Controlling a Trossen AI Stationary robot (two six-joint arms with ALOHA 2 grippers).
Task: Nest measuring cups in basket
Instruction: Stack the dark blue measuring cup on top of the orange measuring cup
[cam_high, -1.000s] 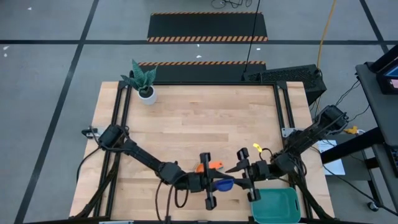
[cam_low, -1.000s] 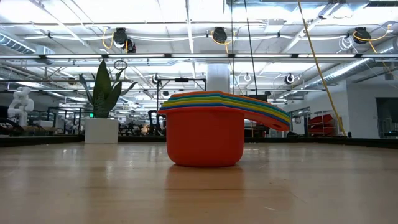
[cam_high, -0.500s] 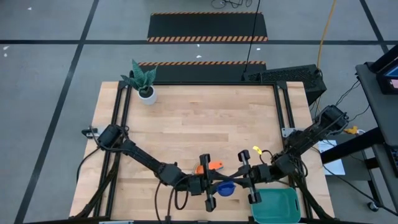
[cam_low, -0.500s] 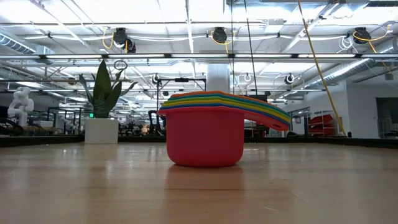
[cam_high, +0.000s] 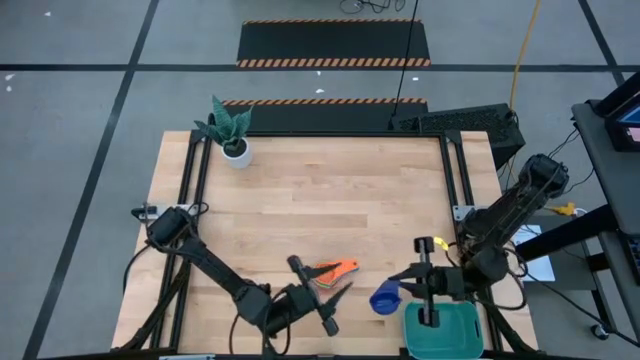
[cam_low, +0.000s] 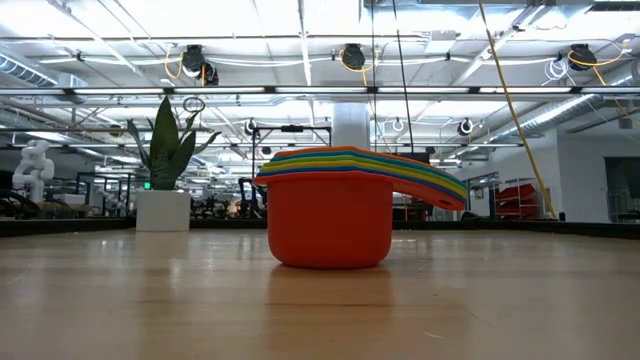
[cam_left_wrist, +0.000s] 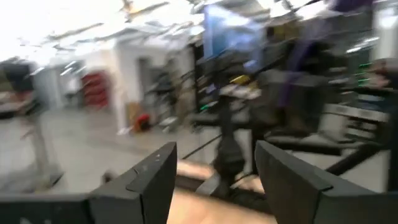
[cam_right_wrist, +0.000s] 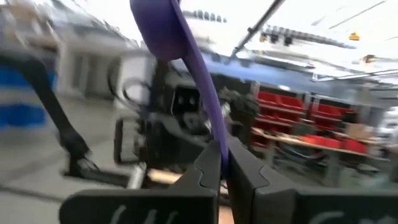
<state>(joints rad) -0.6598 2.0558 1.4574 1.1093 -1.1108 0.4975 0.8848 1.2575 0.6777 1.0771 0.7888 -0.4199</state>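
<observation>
One blue cup (cam_high: 385, 299) hangs pinched by its flat handle in my right claw (cam_high: 408, 288), which is clamped tight on it just beside the teal basket (cam_high: 443, 330) at the tabletop's near right corner. I judge this the carry-over step; next I need to bring the cup above the basket and let go. My left claw (cam_high: 318, 303) stands open and empty near the orange cup (cam_high: 334, 269), the top of a nested stack (cam_low: 330, 208).

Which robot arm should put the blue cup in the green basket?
The right one. The right gripper is shut on the blue cup by its handle, right beside the basket. The left gripper is open and empty, farther away.
</observation>
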